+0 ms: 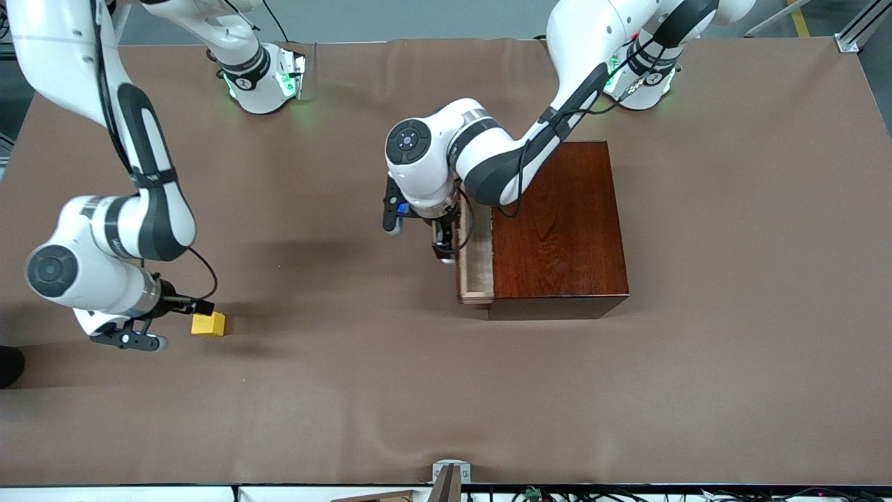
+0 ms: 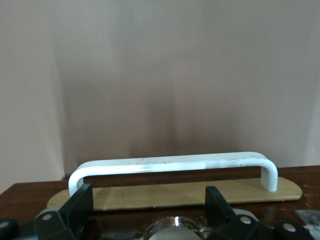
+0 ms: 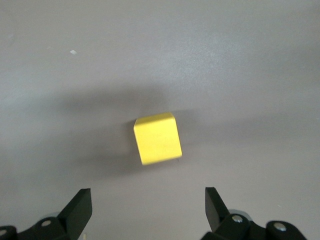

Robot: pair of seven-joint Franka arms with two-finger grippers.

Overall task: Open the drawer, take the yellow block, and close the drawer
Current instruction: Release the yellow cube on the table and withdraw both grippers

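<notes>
The yellow block (image 1: 208, 324) (image 3: 157, 138) rests on the brown table near the right arm's end. My right gripper (image 1: 198, 307) (image 3: 148, 205) hovers well above it, open, with the block past its fingertips and free of them. The drawer (image 1: 475, 268) stands partly pulled out of the dark wooden box (image 1: 561, 223), showing its pale inside. My left gripper (image 1: 444, 247) (image 2: 148, 205) is open at the drawer's front. The white handle (image 2: 175, 162) lies just ahead of its fingertips (image 2: 80, 202), not gripped.
The brown cloth (image 1: 390, 390) covers the whole table. The two arm bases (image 1: 261, 84) (image 1: 644, 84) stand along the edge farthest from the front camera. A dark object (image 1: 8, 366) shows at the table's edge by the right arm's end. A small metal bracket (image 1: 449, 474) sits at the nearest edge.
</notes>
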